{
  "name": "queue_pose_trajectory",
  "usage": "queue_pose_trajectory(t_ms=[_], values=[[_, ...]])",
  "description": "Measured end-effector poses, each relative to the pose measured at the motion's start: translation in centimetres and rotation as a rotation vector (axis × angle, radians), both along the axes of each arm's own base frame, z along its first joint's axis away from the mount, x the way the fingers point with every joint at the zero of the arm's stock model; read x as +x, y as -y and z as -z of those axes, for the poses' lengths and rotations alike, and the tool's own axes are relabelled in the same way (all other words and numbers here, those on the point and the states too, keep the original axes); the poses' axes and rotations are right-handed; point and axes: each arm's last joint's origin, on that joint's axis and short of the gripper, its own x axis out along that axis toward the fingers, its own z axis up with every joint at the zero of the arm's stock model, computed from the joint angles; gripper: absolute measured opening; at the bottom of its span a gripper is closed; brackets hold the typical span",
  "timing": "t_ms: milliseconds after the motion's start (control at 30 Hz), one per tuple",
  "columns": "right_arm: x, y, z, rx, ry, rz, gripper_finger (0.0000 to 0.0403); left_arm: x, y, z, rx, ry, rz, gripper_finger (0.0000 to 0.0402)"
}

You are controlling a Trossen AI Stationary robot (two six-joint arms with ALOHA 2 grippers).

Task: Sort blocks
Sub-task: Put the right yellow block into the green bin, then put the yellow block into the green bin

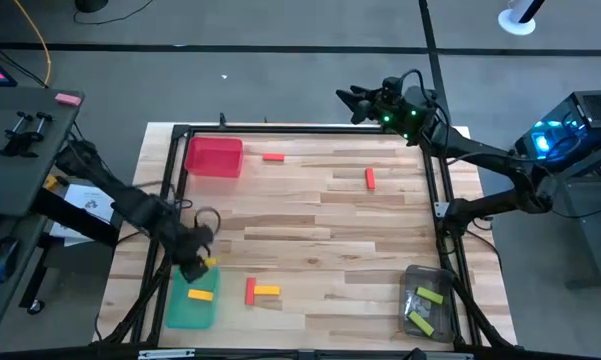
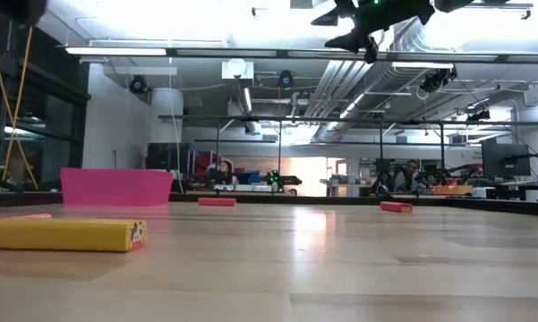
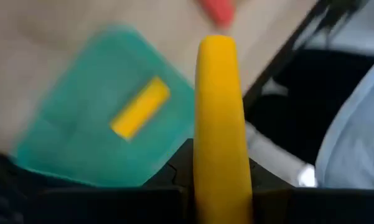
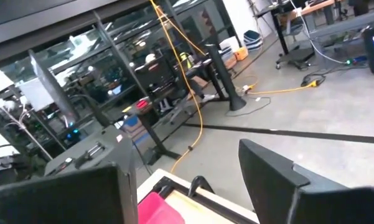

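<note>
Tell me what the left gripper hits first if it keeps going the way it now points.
Probably the green tray: the left gripper, shut on a yellow block, points at it, where another yellow block already lies. Depth is unclear.

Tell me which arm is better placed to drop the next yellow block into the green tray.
Left. The left gripper holds a yellow block right beside the green tray; the right gripper hangs empty past the table's far edge.

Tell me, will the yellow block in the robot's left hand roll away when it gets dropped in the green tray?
Probably not: the yellow block looks flat-sided, like the one already lying still in the green tray. It looks stiff and likely light, since the left hand holds it by one end.
</note>
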Motion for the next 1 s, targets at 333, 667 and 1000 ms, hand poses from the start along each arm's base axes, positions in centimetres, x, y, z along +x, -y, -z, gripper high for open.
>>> queue_pose_trajectory(t_ms=[333, 667, 1000], values=[[0.0, 0.0, 0.1, 0.007, -0.011, -0.018, 0.0176, 1.0, 1.7, 2.3, -0.069, -0.102, 0.056, 0.0077], [0.2, -0.2, 0.2, 0.011, -0.017, -0.081, 0.0176, 0.9, 2.1, 1.9, -0.205, -0.152, 0.135, 0.0151], [0.4, -0.7, 0.1, 0.021, -0.002, -0.285, 0.0176, 5.1, -0.6, -0.2, -0.27, 0.233, -0.045, 0.0153]])
